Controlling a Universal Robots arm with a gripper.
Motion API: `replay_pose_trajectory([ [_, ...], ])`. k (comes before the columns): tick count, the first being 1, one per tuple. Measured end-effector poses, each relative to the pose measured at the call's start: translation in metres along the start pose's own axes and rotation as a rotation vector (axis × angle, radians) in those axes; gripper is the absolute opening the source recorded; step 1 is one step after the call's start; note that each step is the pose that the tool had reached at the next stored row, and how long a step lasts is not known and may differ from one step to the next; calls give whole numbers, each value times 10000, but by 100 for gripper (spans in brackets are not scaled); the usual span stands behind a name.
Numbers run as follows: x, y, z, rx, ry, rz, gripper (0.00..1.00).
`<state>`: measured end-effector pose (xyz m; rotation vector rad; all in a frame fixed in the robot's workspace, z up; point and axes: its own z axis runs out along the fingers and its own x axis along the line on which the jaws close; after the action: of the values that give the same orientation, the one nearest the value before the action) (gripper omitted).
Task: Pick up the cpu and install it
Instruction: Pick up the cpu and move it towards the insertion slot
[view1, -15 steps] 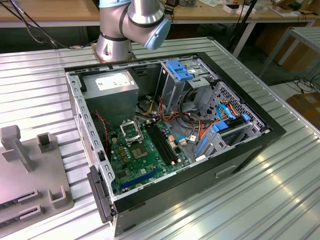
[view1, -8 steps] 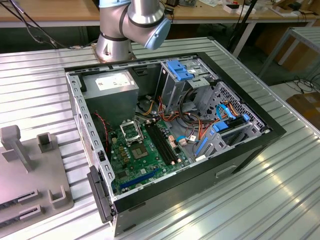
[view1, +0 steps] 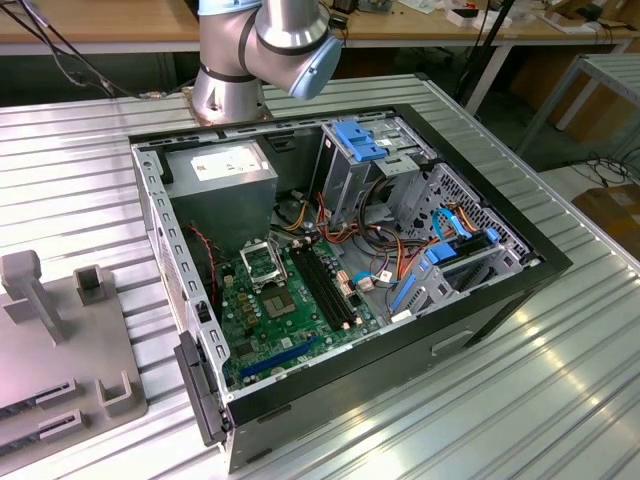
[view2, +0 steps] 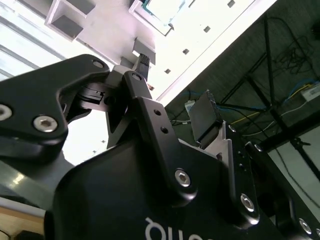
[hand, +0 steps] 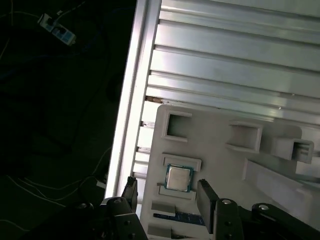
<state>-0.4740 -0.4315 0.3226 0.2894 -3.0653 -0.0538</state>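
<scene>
The ribbed table (hand: 225, 65) bears a grey tray (hand: 215, 160) at its edge; the gripper (hand: 168, 196) hangs above, spread and empty; the cpu (hand: 178, 178) lies pocketed by the tray's outer edge; likely light, stiff, delicate; best pinched by opposite sides.

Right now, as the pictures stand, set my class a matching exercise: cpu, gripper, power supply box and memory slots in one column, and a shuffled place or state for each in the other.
Column one
1. cpu
2. gripper
3. power supply box
4. memory slots

Column two
A. long and black, on the green motherboard
B. open, holding nothing
C. lying in a recess of the pale holder tray
D. grey, in the corner of the case nearest the arm's base

Pairs: 1-C, 2-B, 3-D, 4-A.
</scene>
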Motion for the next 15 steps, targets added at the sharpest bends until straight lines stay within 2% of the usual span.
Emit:
replay_pose_trajectory([
  [1,0,0,0,12,10,-212,60],
  [10,0,0,2,14,11,-225,60],
  [15,1,-13,33,13,9,-226,60],
])
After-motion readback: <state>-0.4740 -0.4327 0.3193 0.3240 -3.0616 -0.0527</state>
